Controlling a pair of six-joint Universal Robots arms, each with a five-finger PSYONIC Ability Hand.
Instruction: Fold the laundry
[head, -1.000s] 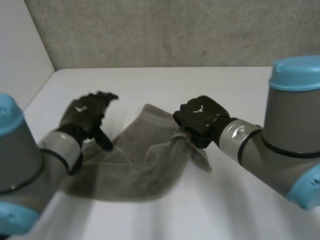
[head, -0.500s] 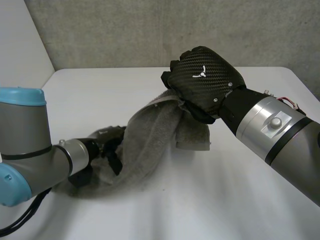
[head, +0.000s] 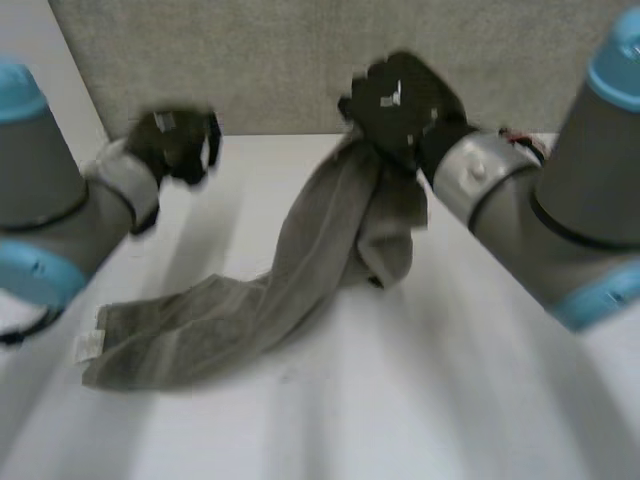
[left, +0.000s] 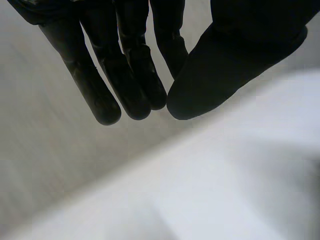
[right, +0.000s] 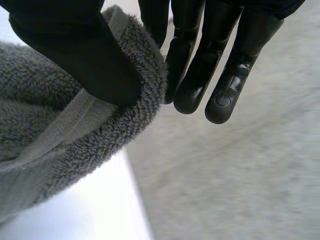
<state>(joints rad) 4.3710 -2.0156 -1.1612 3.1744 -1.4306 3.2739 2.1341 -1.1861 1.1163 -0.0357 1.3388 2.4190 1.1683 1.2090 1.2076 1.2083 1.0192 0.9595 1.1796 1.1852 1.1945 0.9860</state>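
One grey towel (head: 330, 240) was held up at one end by the right hand (head: 405, 100).
Its hemmed edge was pinched between that hand's thumb (right: 75, 50) and fingers, above the far side of the white table (head: 450, 400). From there the towel was draped down onto the table, its other end laid flat near the left arm, with a white label (head: 88, 346) at the corner. The left hand (head: 175, 145) was held in the air, well apart from the towel, fingers (left: 127, 75) curled in towards the thumb, nothing gripped.

A smooth white table (head: 420, 400) against a grey wall (head: 250, 60) carries the lower end of a long grey terry-cloth towel (head: 190, 335) (small white label (head: 87, 346) at its corner), the rest hanging above the surface.
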